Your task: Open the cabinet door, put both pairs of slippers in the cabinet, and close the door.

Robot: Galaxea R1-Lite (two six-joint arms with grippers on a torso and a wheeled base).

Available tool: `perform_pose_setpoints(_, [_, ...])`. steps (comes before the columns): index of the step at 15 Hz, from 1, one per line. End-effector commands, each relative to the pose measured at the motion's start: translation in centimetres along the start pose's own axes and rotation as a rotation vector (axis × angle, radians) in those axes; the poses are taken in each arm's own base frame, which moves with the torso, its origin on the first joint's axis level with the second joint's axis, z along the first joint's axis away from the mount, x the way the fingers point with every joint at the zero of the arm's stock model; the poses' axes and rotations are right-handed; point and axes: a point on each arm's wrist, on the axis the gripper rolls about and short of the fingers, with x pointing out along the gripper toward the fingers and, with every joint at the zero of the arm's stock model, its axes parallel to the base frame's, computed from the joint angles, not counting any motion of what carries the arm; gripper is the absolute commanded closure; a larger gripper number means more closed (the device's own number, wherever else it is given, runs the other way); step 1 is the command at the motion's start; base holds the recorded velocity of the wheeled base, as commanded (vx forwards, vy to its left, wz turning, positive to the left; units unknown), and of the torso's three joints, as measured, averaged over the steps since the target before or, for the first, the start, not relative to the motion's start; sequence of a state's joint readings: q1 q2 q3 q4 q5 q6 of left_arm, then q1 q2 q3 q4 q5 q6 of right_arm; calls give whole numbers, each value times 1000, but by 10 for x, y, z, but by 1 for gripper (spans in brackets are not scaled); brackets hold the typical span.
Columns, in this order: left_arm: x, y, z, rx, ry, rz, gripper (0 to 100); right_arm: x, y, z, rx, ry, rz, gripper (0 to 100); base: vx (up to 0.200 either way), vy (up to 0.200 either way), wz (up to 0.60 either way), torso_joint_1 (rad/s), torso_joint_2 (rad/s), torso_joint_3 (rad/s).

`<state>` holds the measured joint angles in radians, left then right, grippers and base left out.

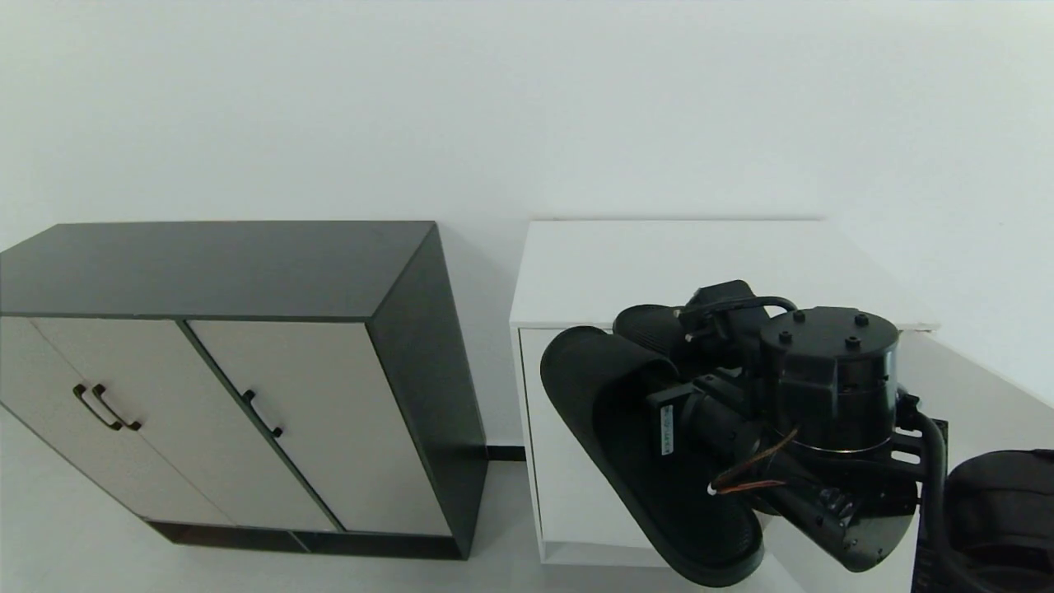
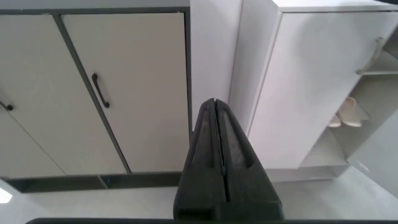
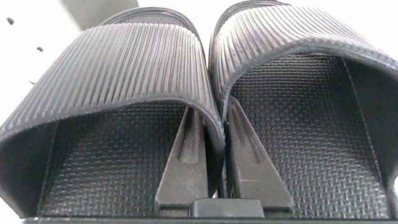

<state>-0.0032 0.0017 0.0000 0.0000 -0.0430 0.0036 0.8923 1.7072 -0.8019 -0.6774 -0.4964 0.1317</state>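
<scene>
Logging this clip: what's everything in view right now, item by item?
dark cabinet: one, black body with pale doors shut, on the robot's left against the wall
white cabinet: one, white, beside the dark one on its right; its inside shows in the left wrist view
pale slippers: one pair, cream, on a shelf inside the white cabinet
black slippers: one pair, black, held side by side in front of the white cabinet
left gripper: one, black, jaws shut and empty, facing the cabinets
right gripper: one, black, jaws shut on the black slippers' adjoining inner sides
</scene>
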Motion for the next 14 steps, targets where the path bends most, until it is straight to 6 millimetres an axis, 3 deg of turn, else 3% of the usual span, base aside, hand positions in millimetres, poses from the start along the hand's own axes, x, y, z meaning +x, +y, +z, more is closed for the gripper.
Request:
perform_pose_setpoints(1, [0,0,0,-1,3,2,100,0,0,-1,-1,2,0,100,0,0,0,0,0,0])
perform_pose_setpoints(14, [0,0,0,-1,0,3,100,-1,-1,-3,6,-17,-1,100,0,0,0,0,0,0])
